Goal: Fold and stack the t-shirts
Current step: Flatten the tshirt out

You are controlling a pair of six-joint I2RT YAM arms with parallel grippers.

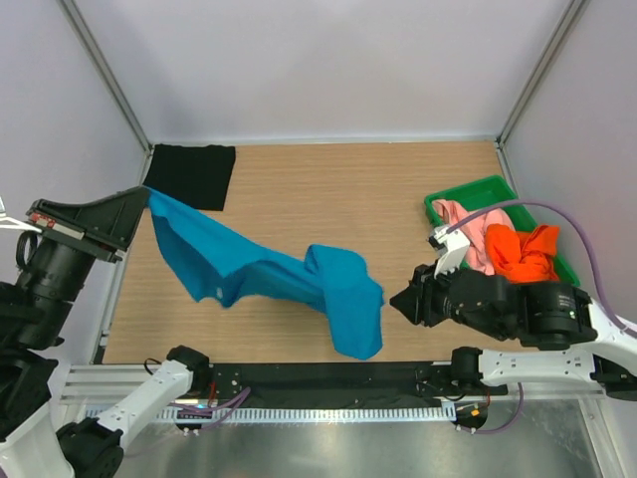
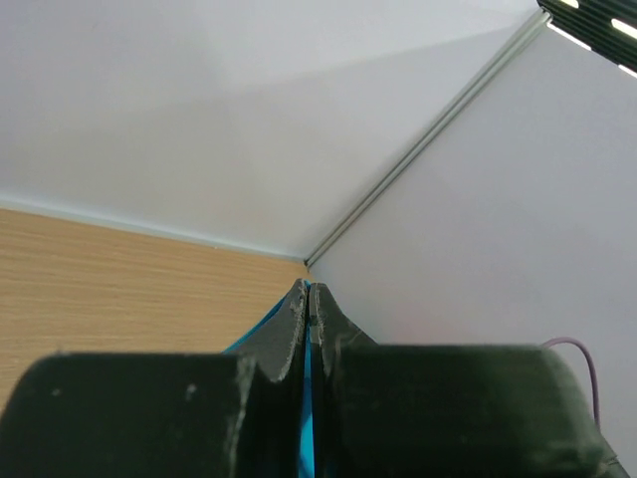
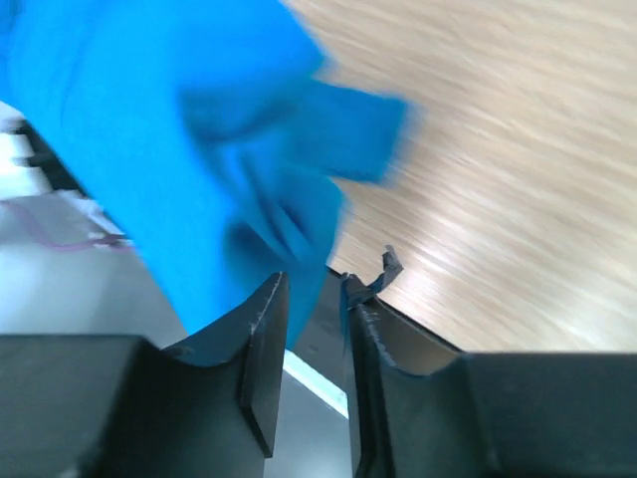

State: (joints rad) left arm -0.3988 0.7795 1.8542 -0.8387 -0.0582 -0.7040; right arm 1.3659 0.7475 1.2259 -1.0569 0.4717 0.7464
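Seen from overhead, the teal-blue soft cloth t-shirt [image 1: 269,279] stretches in a sagging band above the pale wood-grain worktop [image 1: 328,189]. Its upper corner is raised at the left fingers [image 1: 142,199]. Its bulk droops in loose folds toward the near edge, where its right border lies just beside the right fingers [image 1: 401,299]. Only this view shows the other garments. A black t-shirt [image 1: 191,175] lies folded flat into a neat rectangle at the far left corner of the worktop. At the right side, a green plastic tray [image 1: 468,189] holds a crumpled pink t-shirt [image 1: 460,214] and a bunched orange t-shirt [image 1: 523,254] next to each other. The left wrist camera gives the close detail that the overhead one cannot. The dark, matt left fingers [image 2: 299,309] are pressed together and pinch a thin sliver of teal cloth [image 2: 307,418] in the seam between them. Behind them are smooth white walls and a strip of wood grain. The right wrist camera shows the right fingers [image 3: 261,339] standing slightly apart, with no cloth in the narrow gap. The teal shirt [image 3: 169,129], smeared by motion blur, hangs just past the tip of one finger. Whether it touches that finger cannot be told.
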